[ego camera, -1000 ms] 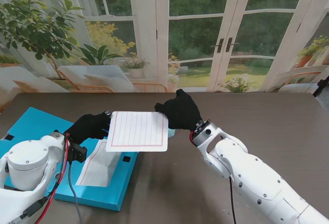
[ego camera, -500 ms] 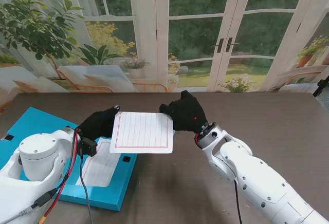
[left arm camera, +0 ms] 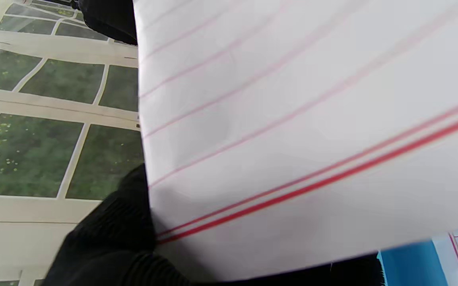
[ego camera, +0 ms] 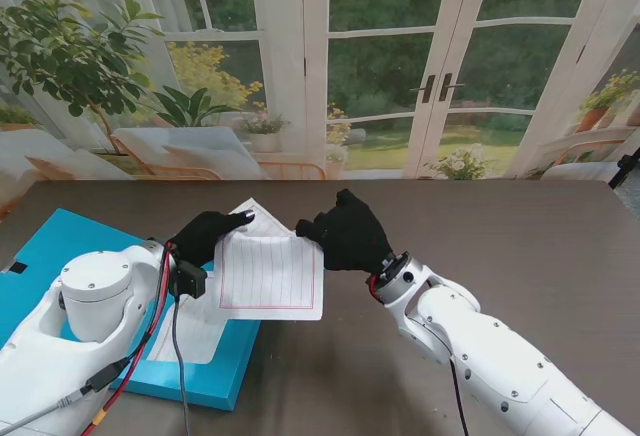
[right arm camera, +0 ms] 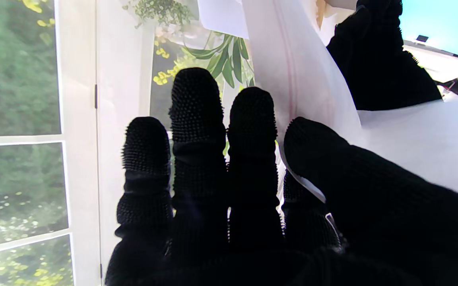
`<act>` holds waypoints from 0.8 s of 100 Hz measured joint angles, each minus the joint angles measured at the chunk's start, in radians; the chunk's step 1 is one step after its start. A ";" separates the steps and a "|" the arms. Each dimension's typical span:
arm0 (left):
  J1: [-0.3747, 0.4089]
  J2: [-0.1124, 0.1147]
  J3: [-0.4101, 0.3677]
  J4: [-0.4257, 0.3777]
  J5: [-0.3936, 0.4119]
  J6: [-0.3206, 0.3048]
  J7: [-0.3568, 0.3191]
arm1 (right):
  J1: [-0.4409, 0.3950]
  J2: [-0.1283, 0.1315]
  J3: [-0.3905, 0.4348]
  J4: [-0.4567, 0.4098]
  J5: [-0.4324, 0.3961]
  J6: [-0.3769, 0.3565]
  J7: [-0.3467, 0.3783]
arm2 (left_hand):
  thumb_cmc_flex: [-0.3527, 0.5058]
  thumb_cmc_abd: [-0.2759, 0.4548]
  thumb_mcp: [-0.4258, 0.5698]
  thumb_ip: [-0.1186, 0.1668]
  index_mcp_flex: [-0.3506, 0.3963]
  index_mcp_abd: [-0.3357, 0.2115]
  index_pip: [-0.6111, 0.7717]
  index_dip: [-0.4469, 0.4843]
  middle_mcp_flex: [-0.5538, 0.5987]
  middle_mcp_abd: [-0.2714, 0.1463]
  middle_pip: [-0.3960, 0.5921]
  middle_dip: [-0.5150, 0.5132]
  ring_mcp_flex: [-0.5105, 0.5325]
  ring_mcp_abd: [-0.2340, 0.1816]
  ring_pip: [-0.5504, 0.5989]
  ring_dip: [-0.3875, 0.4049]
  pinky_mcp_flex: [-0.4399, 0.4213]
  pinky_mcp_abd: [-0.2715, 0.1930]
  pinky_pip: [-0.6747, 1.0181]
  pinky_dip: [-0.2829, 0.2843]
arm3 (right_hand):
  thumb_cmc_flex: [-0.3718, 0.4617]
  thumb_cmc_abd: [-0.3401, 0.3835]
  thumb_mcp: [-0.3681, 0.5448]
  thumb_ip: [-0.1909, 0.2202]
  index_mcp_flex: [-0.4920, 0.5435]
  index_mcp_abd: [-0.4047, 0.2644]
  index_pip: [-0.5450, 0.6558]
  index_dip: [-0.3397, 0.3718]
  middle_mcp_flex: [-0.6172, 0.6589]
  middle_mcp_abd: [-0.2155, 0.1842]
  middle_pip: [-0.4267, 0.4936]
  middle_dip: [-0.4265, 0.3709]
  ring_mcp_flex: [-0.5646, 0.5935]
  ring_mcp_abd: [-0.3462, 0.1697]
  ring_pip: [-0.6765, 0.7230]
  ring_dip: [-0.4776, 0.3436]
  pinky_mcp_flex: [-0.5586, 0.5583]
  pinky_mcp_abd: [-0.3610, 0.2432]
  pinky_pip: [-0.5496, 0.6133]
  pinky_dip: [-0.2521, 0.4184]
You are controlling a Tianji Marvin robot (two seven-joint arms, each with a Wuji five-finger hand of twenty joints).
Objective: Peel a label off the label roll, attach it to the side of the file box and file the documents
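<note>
A white sheet of paper ruled with red lines [ego camera: 270,269] is held in the air between two black-gloved robot hands, above the near-left part of the dark brown wooden table [ego camera: 520,231]. The left hand [ego camera: 208,235] pinches the sheet's left edge near its far corner; the right hand [ego camera: 345,230] grips the right edge, thumb on one face and at least one finger behind, as its wrist view shows. A second ago the sheet lay almost flat and level between the hands. Now it has tilted and swung: its far-left corner is lifted and peaks toward the windows, while the near edge hangs lower, toward me. It has also drawn slightly leftward, closer to the bright blue flat plastic file box [ego camera: 60,246], which lies along the table's left edge with another white ruled sheet [ego camera: 195,328] already resting on top. This change suggests the filing step is under way, with the hands probably angling the page so it can come down onto the box. The sheet's ruled lines run from the far edge toward me, and its long axis seems to run the same way, tipped downward at the near end. No label roll can be made out, and whether a label is on the box cannot be told.
</note>
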 measured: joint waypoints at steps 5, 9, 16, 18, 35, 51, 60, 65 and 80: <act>0.000 -0.001 0.003 0.000 0.008 -0.015 0.005 | 0.002 0.000 -0.002 0.004 -0.001 0.000 -0.001 | 0.029 -0.033 0.052 0.000 0.032 -0.010 0.055 0.032 0.050 -0.007 0.019 0.080 0.025 0.011 0.085 0.046 0.025 0.013 0.027 0.066 | 0.000 0.000 0.000 0.000 0.000 0.000 0.000 0.000 0.000 0.000 0.000 0.000 0.000 0.000 0.000 0.000 0.000 0.000 0.000 0.000; 0.000 -0.002 0.007 0.000 0.014 -0.032 0.017 | 0.004 0.000 -0.003 0.008 -0.001 0.000 -0.002 | 0.076 -0.067 0.067 -0.002 0.044 -0.013 0.110 0.053 0.093 -0.013 0.055 0.151 0.067 0.022 0.158 0.083 0.037 0.025 0.088 0.122 | 0.000 0.000 0.000 0.000 0.000 0.000 0.000 0.000 0.000 0.000 0.000 0.000 0.000 0.000 0.000 0.000 0.000 0.000 0.000 0.000; 0.003 -0.006 0.014 -0.001 0.021 -0.068 0.055 | 0.007 -0.001 -0.006 0.017 0.001 0.002 -0.008 | 0.156 -0.083 0.067 -0.003 0.066 -0.023 0.240 0.049 0.159 -0.026 0.126 0.263 0.118 0.030 0.287 0.125 -0.002 0.057 0.402 0.111 | 0.002 0.012 -0.013 0.000 -0.010 0.000 0.000 0.000 -0.002 0.000 0.000 0.000 -0.001 0.000 -0.001 0.000 0.000 0.000 0.000 0.000; 0.004 -0.008 0.015 -0.002 0.021 -0.074 0.067 | 0.008 -0.001 -0.007 0.020 0.002 0.003 -0.010 | 0.173 -0.083 0.063 -0.003 0.066 -0.023 0.275 0.047 0.171 -0.028 0.152 0.293 0.134 0.030 0.322 0.137 -0.021 0.068 0.507 0.054 | 0.003 0.012 -0.016 0.000 -0.010 -0.001 0.000 0.000 -0.002 0.000 0.000 0.000 -0.001 0.000 -0.004 0.000 0.000 0.000 0.000 0.000; 0.017 -0.025 0.017 -0.013 0.015 -0.095 0.126 | 0.005 -0.002 0.000 0.030 0.003 0.003 0.011 | 0.215 -0.100 0.062 -0.023 0.051 -0.021 0.483 0.076 0.204 -0.044 0.399 0.430 0.241 0.022 0.523 0.222 0.016 0.139 0.835 -0.176 | -0.069 0.125 -0.222 -0.028 -0.134 0.044 0.110 0.039 -0.159 0.014 -0.002 0.000 -0.090 0.008 -0.050 -0.010 0.000 0.025 -0.002 0.000; 0.031 -0.031 0.010 -0.027 0.001 -0.114 0.132 | -0.019 -0.002 0.038 0.020 0.019 -0.004 0.056 | 0.245 -0.103 0.039 -0.034 -0.012 -0.010 0.577 0.096 0.202 -0.048 0.502 0.446 0.266 0.020 0.579 0.254 0.042 0.150 0.867 -0.172 | -0.191 0.138 -0.219 0.061 -0.282 0.172 0.069 0.165 -0.346 0.047 0.017 -0.049 -0.197 0.010 -0.045 -0.033 0.000 0.040 -0.021 0.000; 0.039 -0.031 0.000 -0.037 0.002 -0.111 0.124 | -0.035 -0.002 0.063 0.009 0.026 -0.012 0.087 | 0.258 -0.087 0.007 -0.034 -0.032 -0.006 0.600 0.102 0.200 -0.050 0.520 0.454 0.267 0.019 0.589 0.261 0.044 0.151 0.874 -0.171 | -0.238 0.138 -0.255 0.392 -0.345 0.206 0.008 0.249 -0.423 0.055 0.010 -0.072 -0.240 0.022 -0.041 -0.042 0.000 0.050 -0.041 0.000; 0.045 -0.031 -0.007 -0.045 0.003 -0.109 0.118 | -0.044 -0.002 0.081 0.004 0.031 -0.017 0.107 | 0.267 -0.086 0.001 -0.034 -0.044 -0.005 0.605 0.104 0.198 -0.050 0.525 0.454 0.267 0.019 0.591 0.261 0.044 0.151 0.875 -0.170 | -0.354 0.105 -0.193 0.751 -0.377 0.219 -0.006 0.254 -0.472 0.059 0.021 -0.082 -0.283 0.027 -0.044 -0.050 0.000 0.051 -0.048 0.000; 0.067 -0.029 -0.036 -0.069 0.006 -0.105 0.106 | -0.093 -0.007 0.167 -0.034 0.075 -0.058 0.195 | 0.278 -0.085 -0.009 -0.034 -0.059 -0.003 0.617 0.109 0.190 -0.051 0.540 0.455 0.267 0.018 0.594 0.262 0.045 0.151 0.875 -0.168 | -0.475 0.087 -0.138 1.039 -0.429 0.237 -0.029 0.255 -0.564 0.067 0.012 -0.094 -0.353 0.041 -0.066 -0.060 0.000 0.063 -0.080 0.000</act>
